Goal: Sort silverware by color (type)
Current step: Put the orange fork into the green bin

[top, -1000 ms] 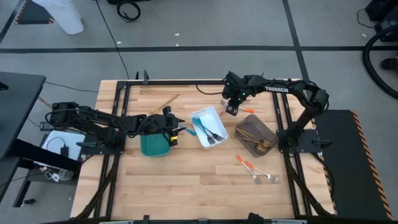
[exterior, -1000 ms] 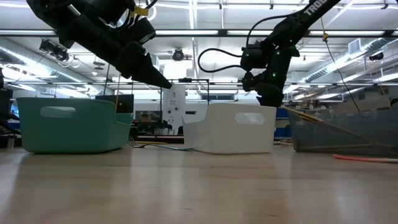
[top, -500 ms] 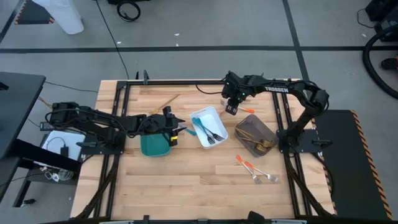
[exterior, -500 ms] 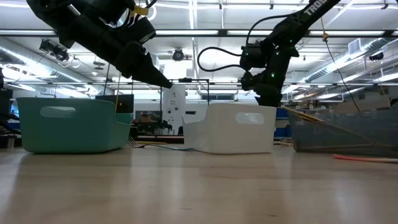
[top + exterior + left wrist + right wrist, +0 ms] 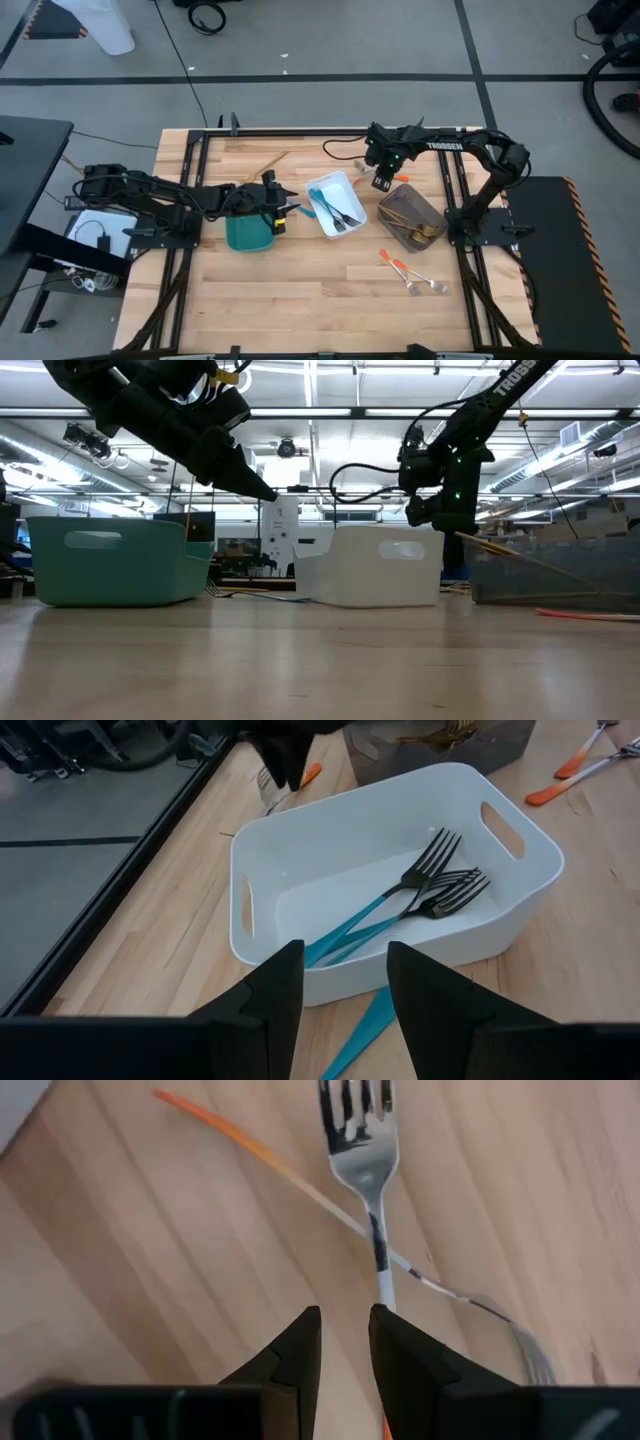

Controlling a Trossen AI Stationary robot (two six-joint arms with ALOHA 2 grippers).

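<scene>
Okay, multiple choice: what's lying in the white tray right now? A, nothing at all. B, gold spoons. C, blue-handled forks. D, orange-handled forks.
C: the left wrist view shows blue-handled forks with dark tines lying inside the white tray, and the high view shows the same blue handles in it.
</scene>
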